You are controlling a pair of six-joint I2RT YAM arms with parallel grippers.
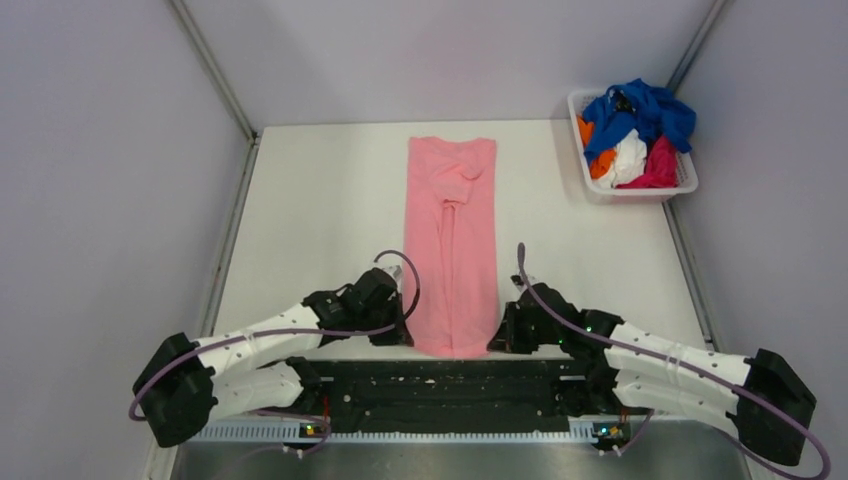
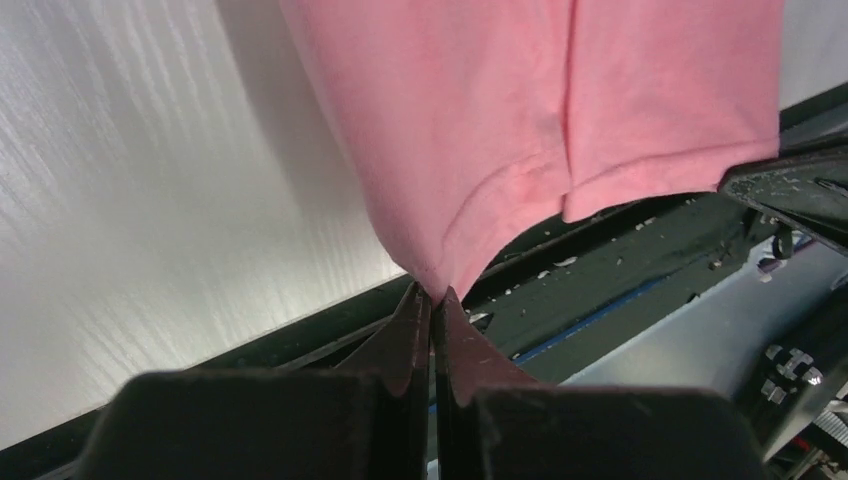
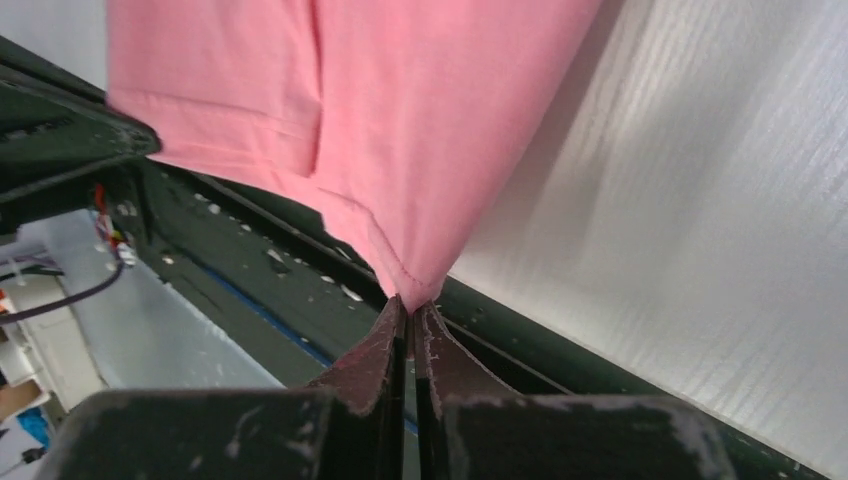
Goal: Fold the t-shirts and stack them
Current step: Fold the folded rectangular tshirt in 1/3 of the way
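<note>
Pink t-shirt (image 1: pixel 452 240): narrow strip on surface (image 1: pixel 320 200) centre, long axis near–far. Left hand (image 2: pixel 433 300) pinches near-left hem corner, right hand (image 3: pixel 408 305) near-right corner, both pressed tight on cloth. Whole length lies beyond hands, toward far edge; likely fold direction.

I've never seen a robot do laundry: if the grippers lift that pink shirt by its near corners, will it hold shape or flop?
Probably floppy: the pink t-shirt pulls into soft peaks where the left gripper and right gripper pinch its corners. Likely light, as the cloth looks thin. The hem between them would probably sag.
</note>
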